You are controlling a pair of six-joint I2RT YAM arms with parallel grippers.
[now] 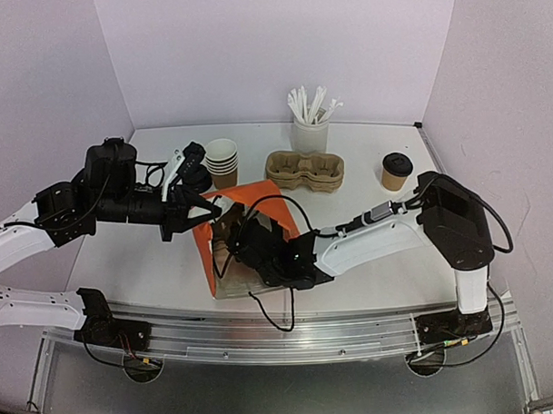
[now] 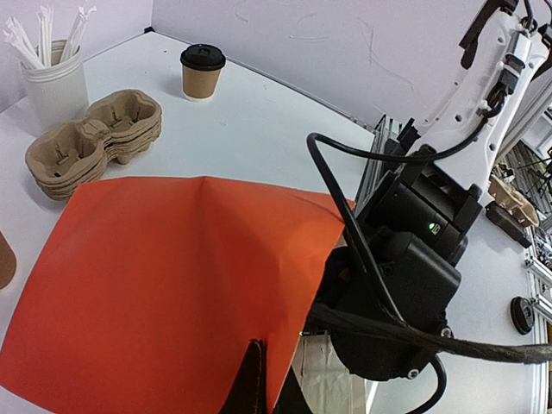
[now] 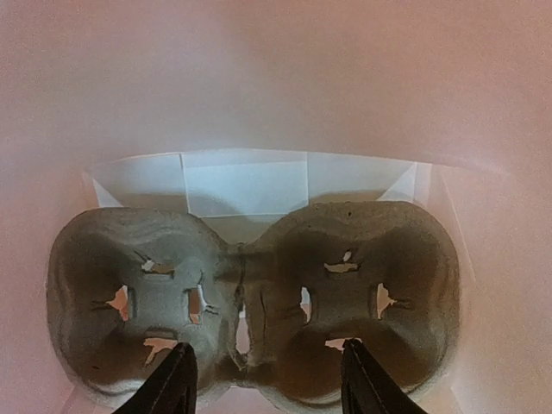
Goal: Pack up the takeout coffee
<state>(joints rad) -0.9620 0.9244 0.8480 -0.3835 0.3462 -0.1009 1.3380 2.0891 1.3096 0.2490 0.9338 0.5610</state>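
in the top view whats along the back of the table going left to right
stack of lidless cups → stack of pulp cup carriers → lidded takeout coffee

An orange paper bag (image 1: 254, 195) lies on the white table (image 1: 142, 262). Deep inside it, a two-cup pulp carrier (image 3: 259, 293) rests near the bag's white folded bottom. Farther back stand a stack of pulp carriers (image 1: 304, 169), a white pot of white straws (image 1: 311, 133) and a stack of lidless brown cups (image 1: 222, 161).
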